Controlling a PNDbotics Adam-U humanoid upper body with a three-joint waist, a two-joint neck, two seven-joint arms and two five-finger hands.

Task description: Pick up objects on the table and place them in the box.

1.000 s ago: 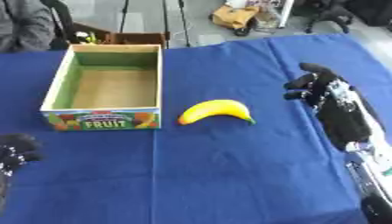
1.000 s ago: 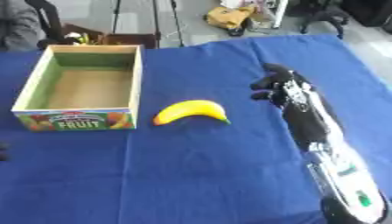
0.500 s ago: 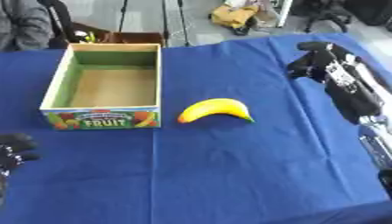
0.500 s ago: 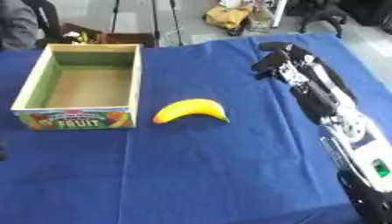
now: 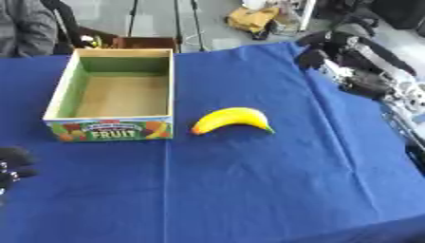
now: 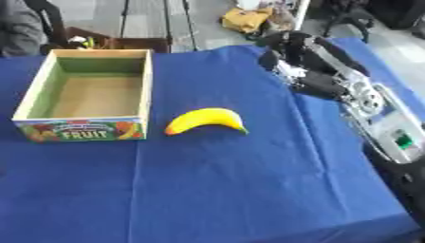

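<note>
A yellow banana (image 5: 232,118) lies on the blue tablecloth, just right of the fruit box (image 5: 109,131). The box is an open wooden tray with green inner walls and a "FRUIT" label on its front; nothing shows inside it. My right hand (image 6: 285,49) hangs above the table's far right, up and to the right of the banana, apart from it, fingers loosely curled and holding nothing. My left hand (image 5: 12,161) shows dark at the lower left edge, below the box.
The blue table (image 5: 249,190) ends at the right and far edges. Beyond the far edge are a brown cardboard box (image 5: 137,42), a yellow-brown bundle (image 5: 253,18) on the floor, and a seated person at the top left.
My right hand has risen and swung toward the far edge and slightly left, away from beside the banana. The banana, box and left hand have not moved.
</note>
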